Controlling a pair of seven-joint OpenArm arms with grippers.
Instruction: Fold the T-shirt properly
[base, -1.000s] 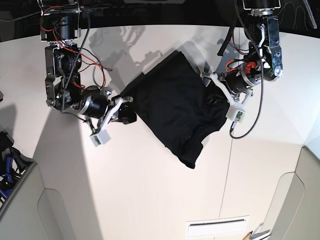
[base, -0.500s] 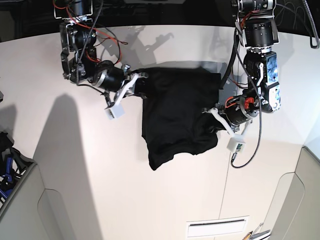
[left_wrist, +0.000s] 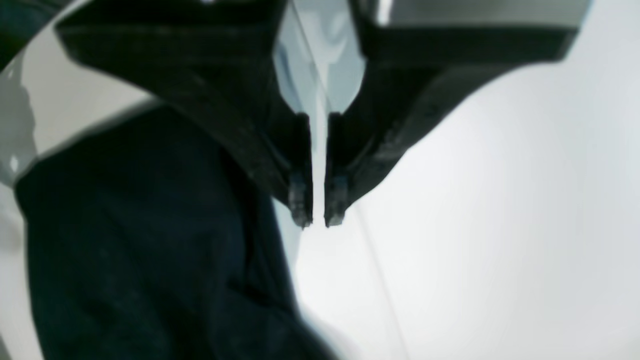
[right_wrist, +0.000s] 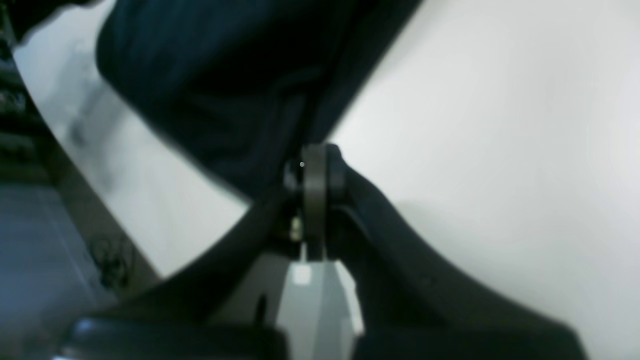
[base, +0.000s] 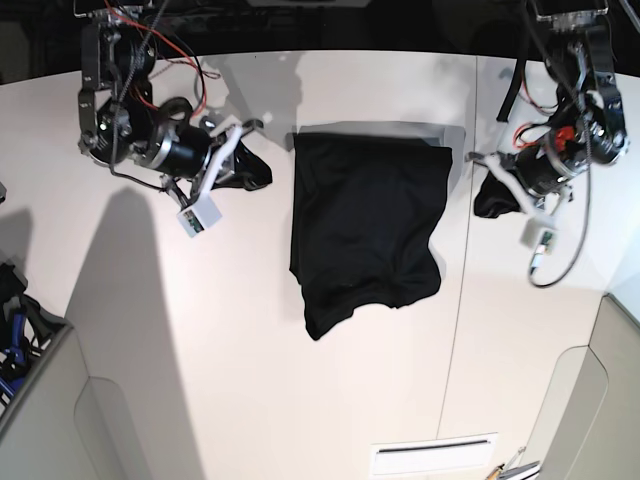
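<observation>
A black T-shirt lies on a white table, a rough folded rectangle with its top edge straight and its lower edge rumpled, one corner trailing down to the lower left. Both arms are clear of it, one on each side. The left gripper hovers over bare table just beside the shirt's edge, its jaws narrow with a thin slit between the tips and nothing in them. The right gripper sits near the shirt's other side, jaws pressed together; the blurred close view does not show any cloth pinched between them.
</observation>
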